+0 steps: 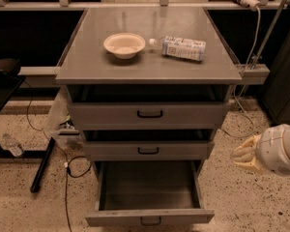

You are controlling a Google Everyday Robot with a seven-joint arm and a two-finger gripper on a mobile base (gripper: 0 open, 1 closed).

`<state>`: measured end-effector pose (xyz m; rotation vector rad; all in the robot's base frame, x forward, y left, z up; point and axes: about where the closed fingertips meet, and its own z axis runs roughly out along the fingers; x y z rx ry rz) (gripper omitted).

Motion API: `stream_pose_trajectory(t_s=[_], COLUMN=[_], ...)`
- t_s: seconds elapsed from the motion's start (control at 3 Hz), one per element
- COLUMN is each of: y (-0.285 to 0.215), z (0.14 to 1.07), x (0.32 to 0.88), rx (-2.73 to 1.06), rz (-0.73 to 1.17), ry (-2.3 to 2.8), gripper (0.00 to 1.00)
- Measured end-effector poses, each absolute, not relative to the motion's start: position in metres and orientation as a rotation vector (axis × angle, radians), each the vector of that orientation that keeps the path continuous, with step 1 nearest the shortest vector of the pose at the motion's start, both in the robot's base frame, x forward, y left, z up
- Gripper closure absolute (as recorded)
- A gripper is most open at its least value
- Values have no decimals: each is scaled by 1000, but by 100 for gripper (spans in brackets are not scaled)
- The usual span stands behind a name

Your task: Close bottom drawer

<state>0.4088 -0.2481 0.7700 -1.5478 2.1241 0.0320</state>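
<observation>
The bottom drawer [150,216] is the lowest of three grey cabinet drawers and stands pulled far out, its deep grey tray empty, with a small black handle on the front panel at the frame's bottom edge. The middle drawer [148,150] and the top drawer [150,114] are each pulled out a little. My gripper [242,154] is at the right edge, level with the middle drawer, to the right of the cabinet and apart from it. Its pale fingers point left toward the cabinet.
On the grey cabinet top [87,62] sit a cream bowl [124,45] and a plastic bottle [181,47] lying on its side. A black pole [42,164] and cables lie on the speckled floor at the left. Dark benches stand behind.
</observation>
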Motion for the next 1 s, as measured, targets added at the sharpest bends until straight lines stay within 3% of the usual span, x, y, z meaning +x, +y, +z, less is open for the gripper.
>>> stream_pose_trajectory(t_s=[1.0], y=[-250], z=[601], x=[434], rx=[-1291], rz=[250], ry=[2237], gripper=[100])
